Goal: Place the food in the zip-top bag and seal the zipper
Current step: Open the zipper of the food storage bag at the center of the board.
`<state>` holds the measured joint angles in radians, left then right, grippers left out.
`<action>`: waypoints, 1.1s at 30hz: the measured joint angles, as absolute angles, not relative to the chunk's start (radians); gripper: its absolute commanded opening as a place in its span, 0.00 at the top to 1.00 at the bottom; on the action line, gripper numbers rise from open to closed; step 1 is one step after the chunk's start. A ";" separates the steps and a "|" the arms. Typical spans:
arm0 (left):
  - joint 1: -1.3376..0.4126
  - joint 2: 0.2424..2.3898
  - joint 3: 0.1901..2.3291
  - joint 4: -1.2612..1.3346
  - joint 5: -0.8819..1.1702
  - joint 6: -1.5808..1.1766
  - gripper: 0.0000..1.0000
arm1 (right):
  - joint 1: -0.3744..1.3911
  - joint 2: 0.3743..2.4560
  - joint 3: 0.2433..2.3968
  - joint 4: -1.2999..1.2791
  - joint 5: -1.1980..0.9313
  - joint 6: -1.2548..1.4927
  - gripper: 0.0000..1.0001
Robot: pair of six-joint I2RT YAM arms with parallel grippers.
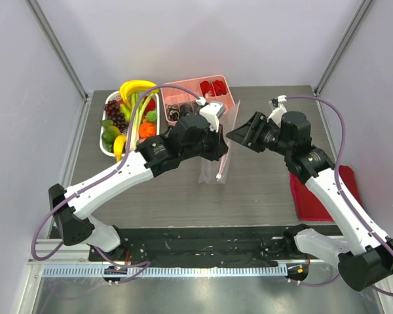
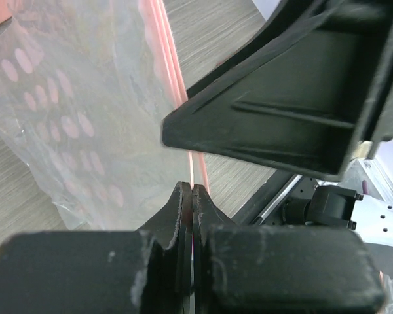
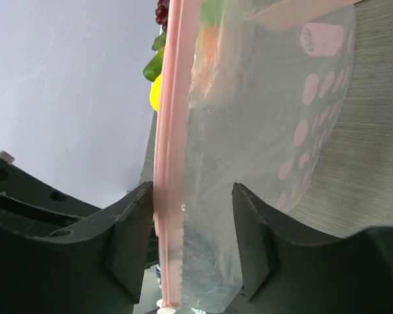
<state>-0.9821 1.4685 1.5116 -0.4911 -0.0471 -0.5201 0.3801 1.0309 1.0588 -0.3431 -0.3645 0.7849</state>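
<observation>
Left gripper point(image 2: 192, 190) is clamped shut on the zipper point(image 2: 173, 78); the pink strip runs straight into the pinched fingertips. It holds the zip-top bag point(image 1: 209, 171) up off the desk point(image 1: 262, 190) at mid-desk, with the bag body hanging below the strip.

Right gripper point(image 3: 193, 196) has its fingers apart, straddling the bag's top edge. In the right wrist view the zipper point(image 3: 169, 131) sits just beside one finger, with the clear film point(image 3: 262, 131) in the gap. No clamp there. From the top view both grippers meet nose to nose over the bag, left point(image 1: 219, 149) and right point(image 1: 239, 134).

The bag is clear and crinkled with pale pink dots printed on it.

The food point(image 1: 128, 124) is all in the white tray point(image 1: 102, 147) at far left, well apart from the bag: banana, grapes, orange and green pieces.

The pink compartment tray point(image 1: 230, 99) sits behind the bag, and a red tray point(image 1: 318, 196) lies at the right by the right arm.
</observation>
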 measured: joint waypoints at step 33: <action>-0.786 1.441 1.460 -0.490 0.040 -0.618 1.00 | 0.336 1.051 1.158 -0.572 -0.368 0.550 0.99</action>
<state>-0.7860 1.4410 1.4605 -0.4896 0.0402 -0.6178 0.3363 1.0512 1.1584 -0.5724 -0.3676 0.5495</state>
